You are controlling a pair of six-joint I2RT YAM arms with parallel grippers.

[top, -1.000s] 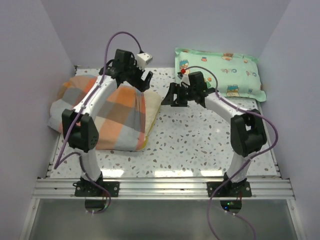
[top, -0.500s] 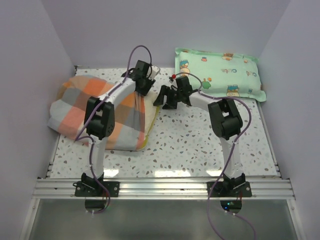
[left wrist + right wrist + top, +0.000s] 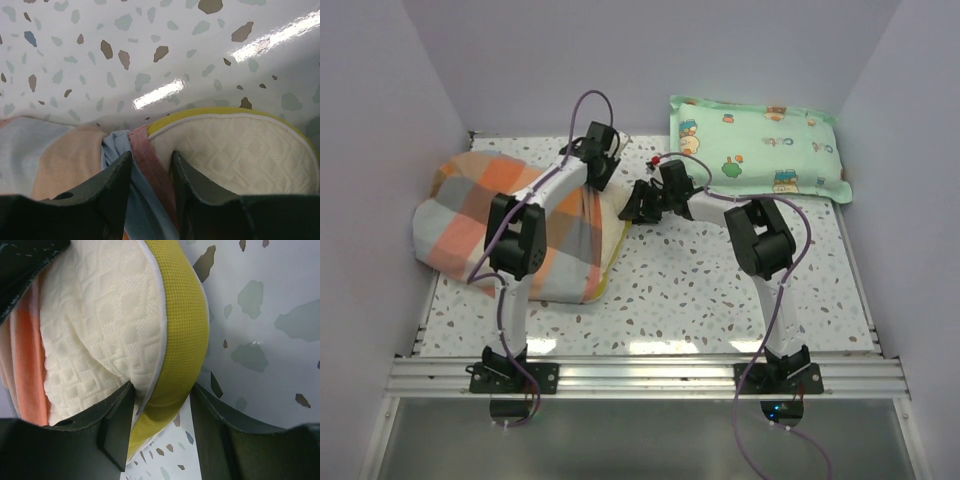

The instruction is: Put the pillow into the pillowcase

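At left half of speckled white desk (image 3: 700, 290), large soft plaid pillowcase, orange-grey-pink-blue (image 3: 60, 160), covers most of flat cream-yellow quilted pillow (image 3: 90, 330); 1 yellow-edged end sticks out of opening. Left pincer (image 3: 151, 157) closing on bunched pillowcase hem. Right pincer (image 3: 161, 390) clamped on pillow's yellow edge. Risks: thin hem slips free if push is hard; soft pillow end buckles rather than slides; 2 pincers near each other, may collide.
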